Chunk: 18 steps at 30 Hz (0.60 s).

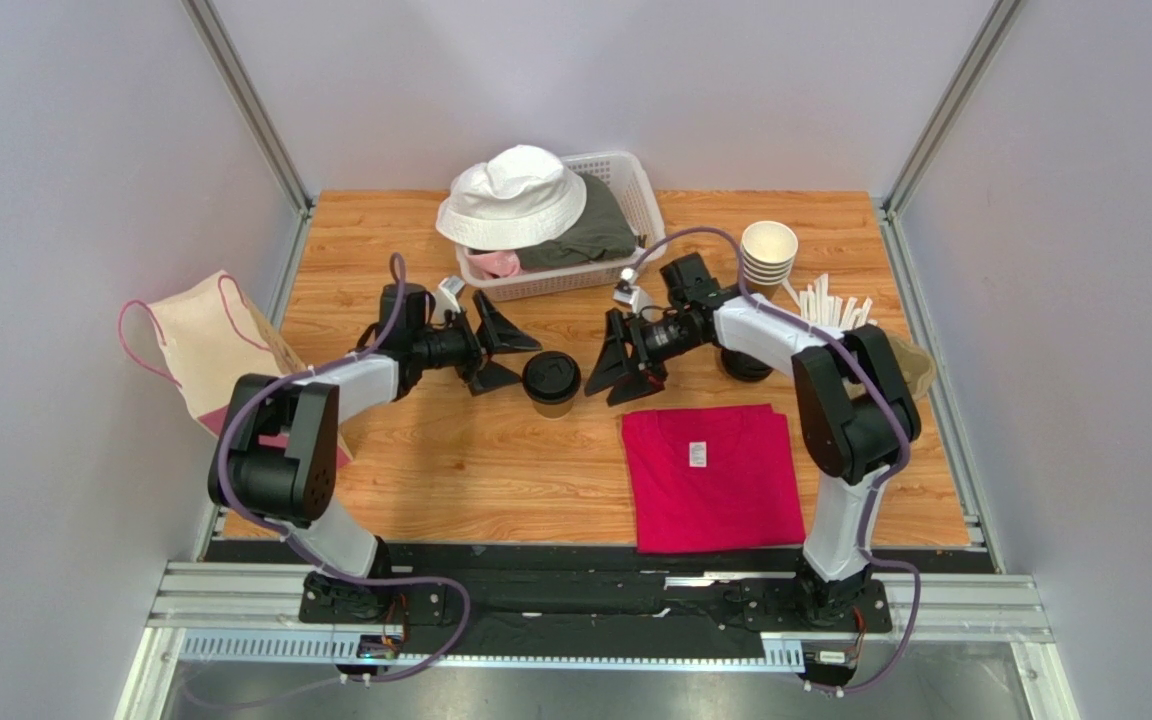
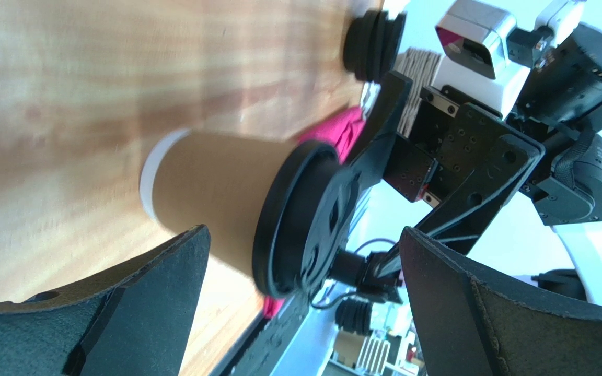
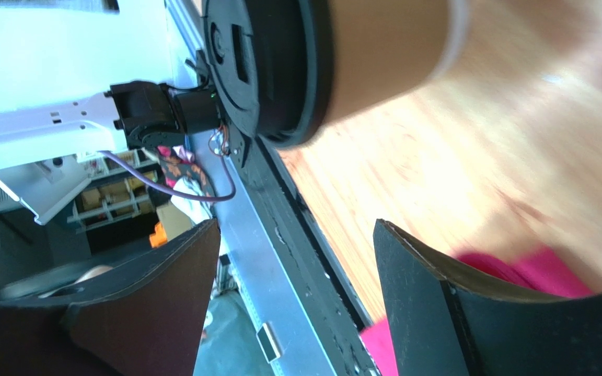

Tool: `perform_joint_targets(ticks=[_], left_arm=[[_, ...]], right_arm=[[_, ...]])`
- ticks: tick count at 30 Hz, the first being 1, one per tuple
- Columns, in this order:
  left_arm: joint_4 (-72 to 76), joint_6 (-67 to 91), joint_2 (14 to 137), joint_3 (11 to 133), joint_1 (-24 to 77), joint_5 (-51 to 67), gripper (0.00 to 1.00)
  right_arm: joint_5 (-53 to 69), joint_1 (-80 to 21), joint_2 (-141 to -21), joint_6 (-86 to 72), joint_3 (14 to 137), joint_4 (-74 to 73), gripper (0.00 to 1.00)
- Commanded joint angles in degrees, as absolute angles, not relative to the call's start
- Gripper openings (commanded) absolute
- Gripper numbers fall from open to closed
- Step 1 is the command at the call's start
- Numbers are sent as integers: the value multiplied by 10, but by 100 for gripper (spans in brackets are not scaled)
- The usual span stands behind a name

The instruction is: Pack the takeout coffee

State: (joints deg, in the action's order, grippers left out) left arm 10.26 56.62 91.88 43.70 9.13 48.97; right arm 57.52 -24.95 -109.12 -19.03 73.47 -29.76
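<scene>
Coffee cup (image 1: 551, 378) stands upright, lid on, near the middle of the wooden surface (image 1: 432, 480). Left pincer (image 1: 515, 356), spread wide and empty, has the cup just beside it at 4 o'clock, framed between its fingers (image 2: 147, 313). Right pincer (image 1: 608, 378), also spread and empty, sits at the cup's 3 o'clock and looks less squarely lined up.

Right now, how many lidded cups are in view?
1. The takeout coffee stands mid-table between the left gripper and right gripper. The cup stack back right is lidless; others may be hidden.
</scene>
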Motion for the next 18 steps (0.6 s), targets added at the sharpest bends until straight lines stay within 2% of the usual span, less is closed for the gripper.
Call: perform_joint_targets(ticks=[1, 7, 14, 18], left_arm=[[183, 608, 947, 477, 110, 497, 99], [231, 635, 994, 513, 135, 492, 99], [274, 659, 1086, 609, 151, 498, 98], [252, 629, 1069, 620, 129, 503, 91]], right_arm=[[563, -214, -1049, -127, 743, -358, 76], [541, -193, -1038, -105, 732, -369, 76], [537, -192, -1027, -99, 730, -371, 75], [544, -192, -1020, -108, 764, -381, 68]])
